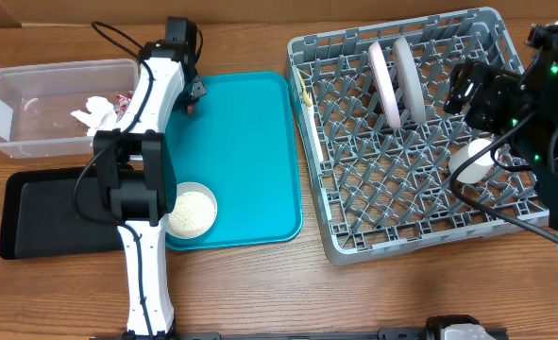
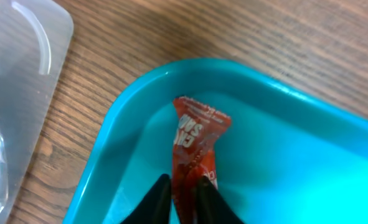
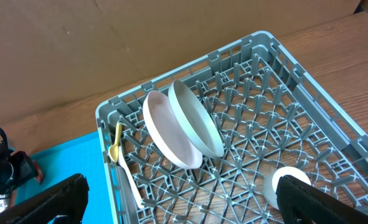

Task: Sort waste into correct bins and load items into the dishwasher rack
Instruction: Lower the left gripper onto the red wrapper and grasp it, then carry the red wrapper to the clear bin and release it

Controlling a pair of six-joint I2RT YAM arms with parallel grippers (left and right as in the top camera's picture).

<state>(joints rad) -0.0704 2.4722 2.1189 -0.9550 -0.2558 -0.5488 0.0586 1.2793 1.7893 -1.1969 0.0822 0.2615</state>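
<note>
My left gripper (image 1: 193, 97) (image 2: 182, 191) is shut on a red foil wrapper (image 2: 195, 134) at the far left corner of the teal tray (image 1: 250, 142). The clear tub (image 1: 14, 142) to its left holds a crumpled white napkin (image 1: 92, 113) and another wrapper (image 1: 123, 100). The black tray (image 1: 52, 212) lies in front of the tub. A pale bowl of rice grains (image 1: 192, 211) sits on the teal tray's near left. The grey rack (image 1: 406, 222) holds a white plate (image 3: 168, 134), a pale pink plate (image 3: 199, 121), a white cup (image 3: 282, 183) and cutlery (image 3: 116, 149). My right gripper (image 3: 184, 205) is open above the rack.
The left arm (image 1: 144, 227) runs up along the teal tray's left edge, over part of the black tray. A cardboard wall (image 3: 109, 50) stands behind the table. Bare wood shows between the teal tray and the rack.
</note>
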